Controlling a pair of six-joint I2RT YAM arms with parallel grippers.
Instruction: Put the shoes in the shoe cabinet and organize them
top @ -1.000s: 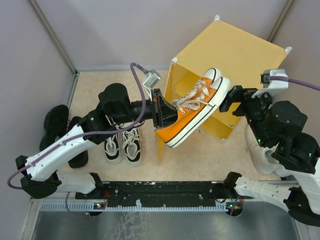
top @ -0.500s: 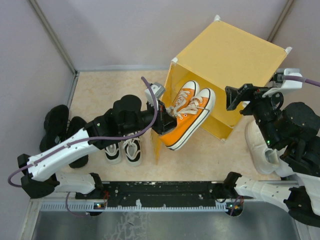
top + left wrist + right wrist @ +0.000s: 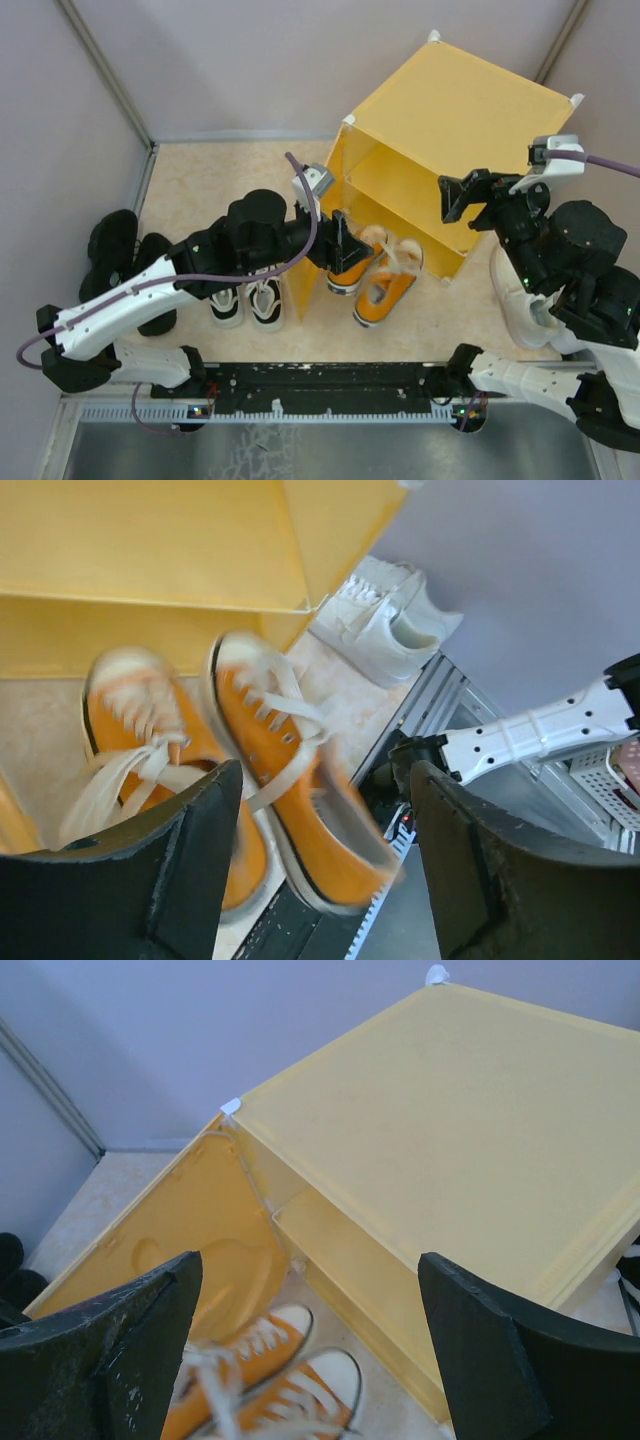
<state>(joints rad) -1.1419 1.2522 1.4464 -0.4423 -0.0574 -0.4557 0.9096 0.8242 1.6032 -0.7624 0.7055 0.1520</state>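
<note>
top external: orange shoes [image 3: 385, 295] lie at the shoe cabinet [image 3: 450, 110] front; left gripper [image 3: 338, 246] and right gripper [image 3: 456, 199] spread wide, empty.

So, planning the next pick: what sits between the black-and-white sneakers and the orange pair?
In the top view, the shoe cabinet's open door stands edge-on between the black-and-white sneakers and the orange pair.
</note>
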